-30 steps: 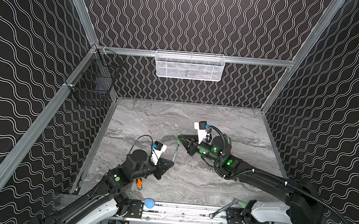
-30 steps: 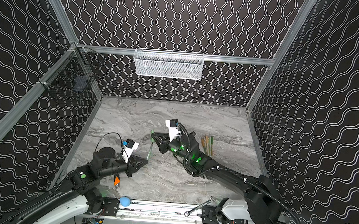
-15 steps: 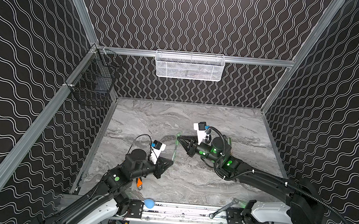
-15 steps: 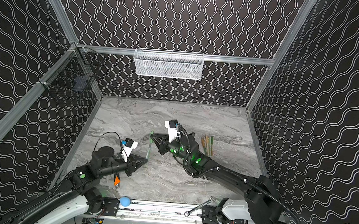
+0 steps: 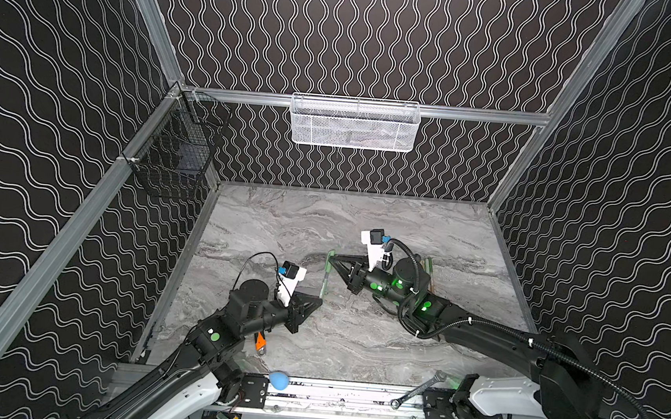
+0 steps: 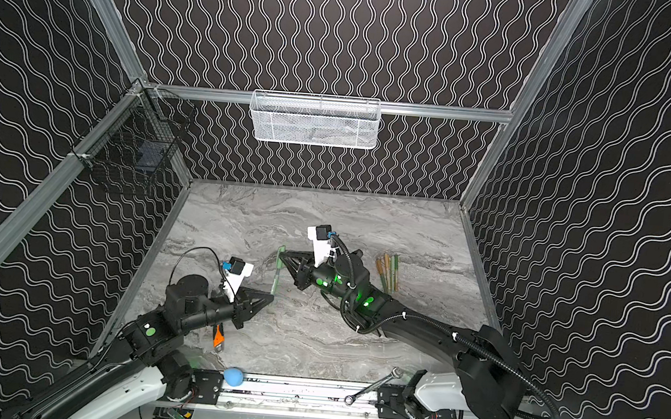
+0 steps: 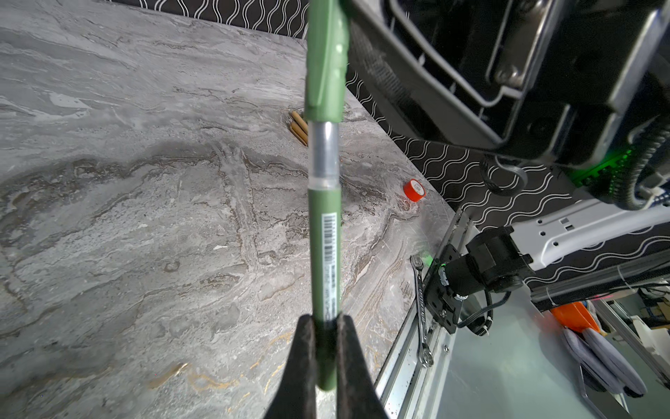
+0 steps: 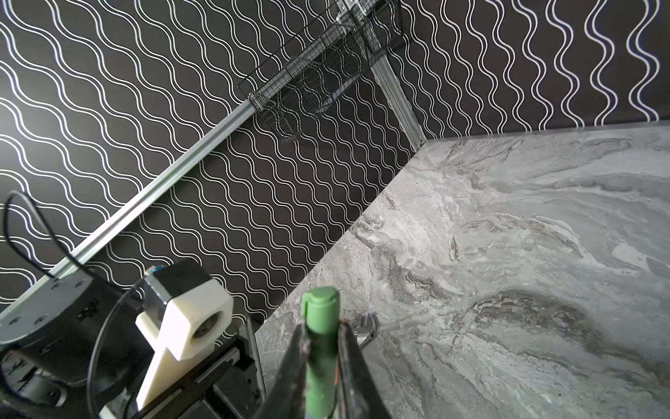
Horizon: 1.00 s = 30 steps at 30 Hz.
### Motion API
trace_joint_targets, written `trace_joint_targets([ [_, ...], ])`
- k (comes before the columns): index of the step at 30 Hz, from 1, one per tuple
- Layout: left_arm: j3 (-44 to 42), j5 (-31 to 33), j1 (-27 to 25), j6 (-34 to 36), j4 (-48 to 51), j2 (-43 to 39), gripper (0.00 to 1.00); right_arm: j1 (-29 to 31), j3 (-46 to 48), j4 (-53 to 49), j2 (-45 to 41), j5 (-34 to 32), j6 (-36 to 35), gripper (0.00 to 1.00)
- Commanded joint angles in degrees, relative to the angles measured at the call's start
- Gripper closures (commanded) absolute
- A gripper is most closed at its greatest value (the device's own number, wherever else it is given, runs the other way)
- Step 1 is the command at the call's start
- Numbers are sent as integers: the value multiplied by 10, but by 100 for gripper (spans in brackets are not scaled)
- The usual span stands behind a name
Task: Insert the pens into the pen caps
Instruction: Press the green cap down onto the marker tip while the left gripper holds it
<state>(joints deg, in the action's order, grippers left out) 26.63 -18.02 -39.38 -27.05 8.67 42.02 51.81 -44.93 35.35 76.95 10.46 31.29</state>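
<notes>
Above veined marble [image 5: 365, 229], left pincer [image 7: 326, 319] clamps a slim green pen [image 7: 325, 235], right pincer [image 8: 321, 324] its stubby cap [image 8: 321, 304].

The green pen [image 7: 326, 246] has its tip buried inside the green cap [image 7: 323, 72], so no telling how deep it sits, and the cap's far end runs off the edge of the left wrist view. The print on the pen's label is too tiny to read. The orange-handled knife [image 5: 260, 340] mostly hides under the left arm in both top views. In a top view the right arm covers most of the spare pens [image 5: 429, 265]. Whatever's in the black wire basket [image 5: 174, 153] is just a dark blob
</notes>
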Motion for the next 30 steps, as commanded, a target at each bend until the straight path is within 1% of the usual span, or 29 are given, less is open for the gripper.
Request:
trace_joint_targets([
  [1, -1, 2, 1, -1, -35, -4, 100, 2, -14, -10, 6, 4, 26, 84],
  [5, 0, 6, 2, 2, -39, -8, 100, 1, -27, -33, 14, 20, 37, 84],
  [8, 1, 8, 5, 4, -46, -12, 100, 2, -17, -30, 11, 36, 46, 84],
  [14, 4, -10, 8, 10, -66, -13, 100, 1, 13, -14, -14, 53, 53, 80],
  [16, 3, -20, 8, 11, -75, -13, 100, -1, 12, -24, -28, 52, 54, 75],
  [18, 1, -34, 7, 10, -84, -11, 100, -5, 13, -32, -49, 52, 50, 69],
  [21, -3, -61, 8, 8, -97, -4, 100, -15, 18, -40, -81, 52, 35, 62],
  [26, -14, -130, 8, -3, -154, 7, 100, -54, 3, -67, -100, 127, 15, 50],
  [30, -20, -178, 8, -18, -201, 24, 100, -79, -1, -80, -108, 166, 8, 46],
])
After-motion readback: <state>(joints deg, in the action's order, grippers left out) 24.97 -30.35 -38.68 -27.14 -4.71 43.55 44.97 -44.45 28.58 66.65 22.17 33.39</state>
